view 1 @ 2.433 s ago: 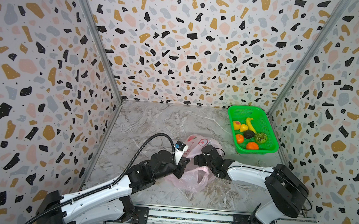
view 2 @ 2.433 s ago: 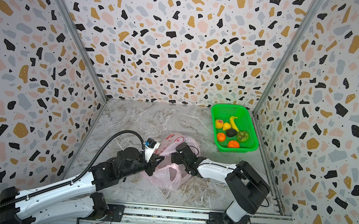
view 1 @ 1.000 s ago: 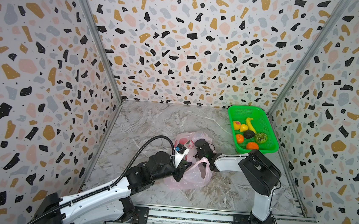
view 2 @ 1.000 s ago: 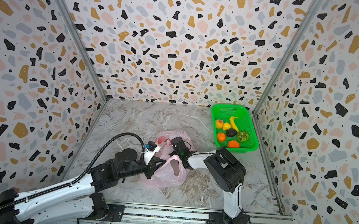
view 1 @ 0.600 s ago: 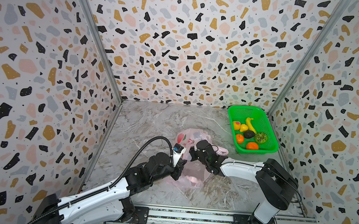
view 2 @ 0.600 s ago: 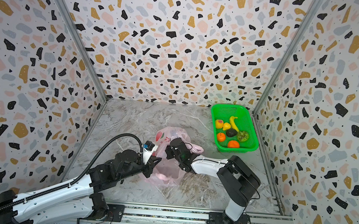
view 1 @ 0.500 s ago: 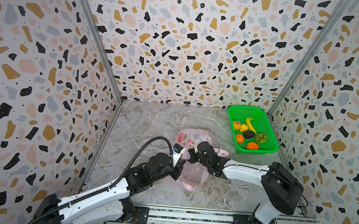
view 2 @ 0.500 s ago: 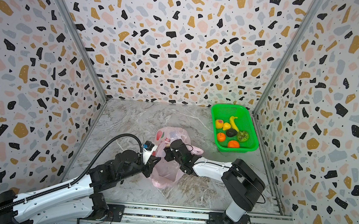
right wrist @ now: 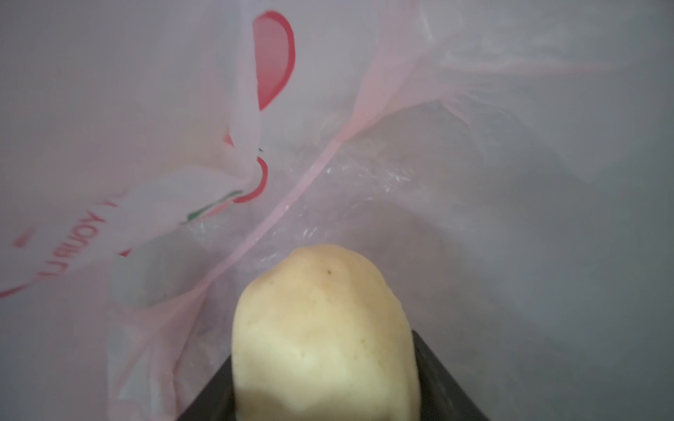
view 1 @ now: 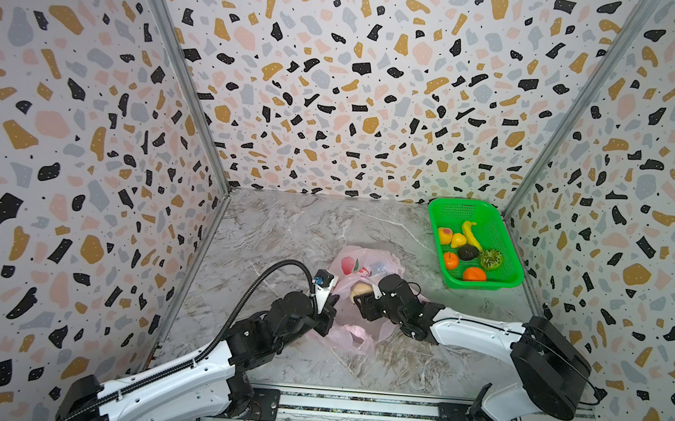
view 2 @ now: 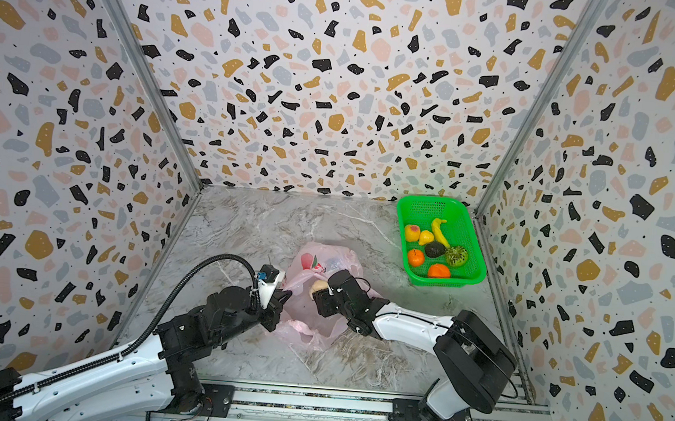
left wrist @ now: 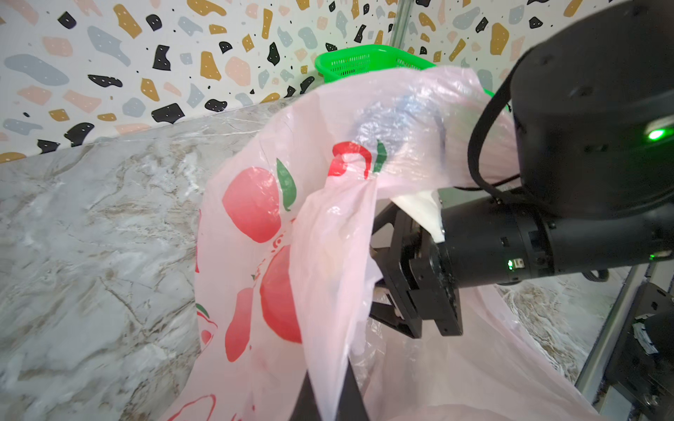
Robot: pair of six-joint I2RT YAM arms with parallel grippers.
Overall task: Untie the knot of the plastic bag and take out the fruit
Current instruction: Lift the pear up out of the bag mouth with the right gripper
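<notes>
Right gripper [view 1: 362,302], jaws clasped on the cream fruit [right wrist: 322,328] inside the plastic bag [view 1: 369,260], mid-table toward the near side. Left gripper [view 1: 332,302], just left of it, clenched on the bag's left edge.

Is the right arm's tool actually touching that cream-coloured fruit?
Touching. The right wrist view shows the cream fruit wedged between the dark jaws of the right tool.

The pale pink plastic bag [view 1: 368,264], pinched by the left hand [view 1: 334,301], gapes around the cream fruit [view 1: 360,290] gripped in the right hand [view 1: 362,299].
</notes>
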